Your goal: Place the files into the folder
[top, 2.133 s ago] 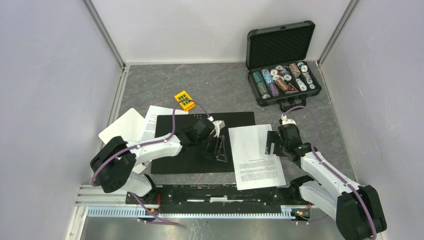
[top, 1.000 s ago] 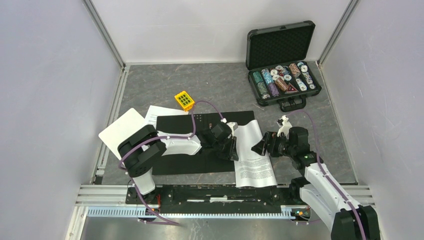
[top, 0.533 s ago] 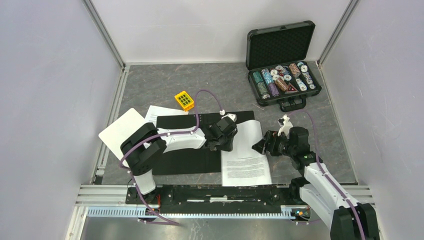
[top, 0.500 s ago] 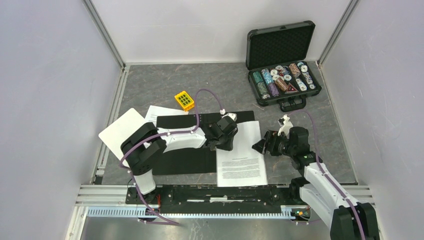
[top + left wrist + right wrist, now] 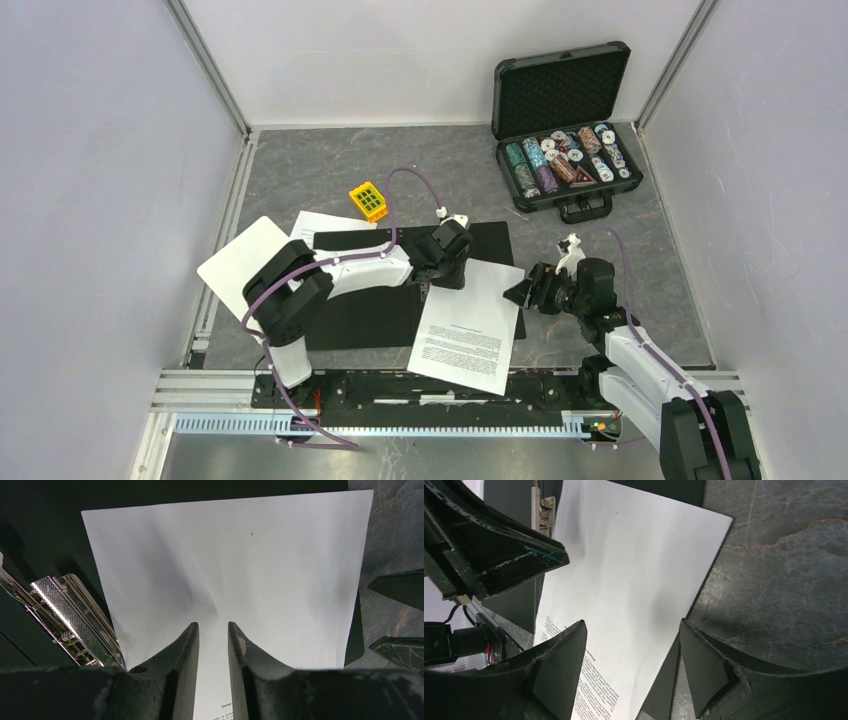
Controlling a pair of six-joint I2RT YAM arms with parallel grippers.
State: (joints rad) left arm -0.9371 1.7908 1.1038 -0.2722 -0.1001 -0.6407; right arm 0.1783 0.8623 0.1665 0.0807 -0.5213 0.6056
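The folder (image 5: 370, 310) lies open on the table, black inside up, and its metal clip (image 5: 75, 620) shows at the left of the left wrist view. One file sheet (image 5: 465, 325) lies tilted over the folder's right part and its near edge. My left gripper (image 5: 440, 265) is at the sheet's far left corner. Its jaws (image 5: 213, 625) are closed to a narrow gap, and creases in the sheet (image 5: 225, 555) run out from the tips. My right gripper (image 5: 525, 290) is open and empty over the sheet's right edge (image 5: 632, 622). A second sheet (image 5: 325, 221) pokes out behind the folder.
A white clipboard (image 5: 245, 255) lies left of the folder. A small yellow block (image 5: 368, 201) sits behind the folder. An open black case of poker chips (image 5: 565, 130) stands at the back right. Side walls stand close on both sides.
The sheet has moved left farther onto the folder and turned clockwise, and my left gripper has moved back. My right gripper came in to the sheet's right edge and has stayed there.
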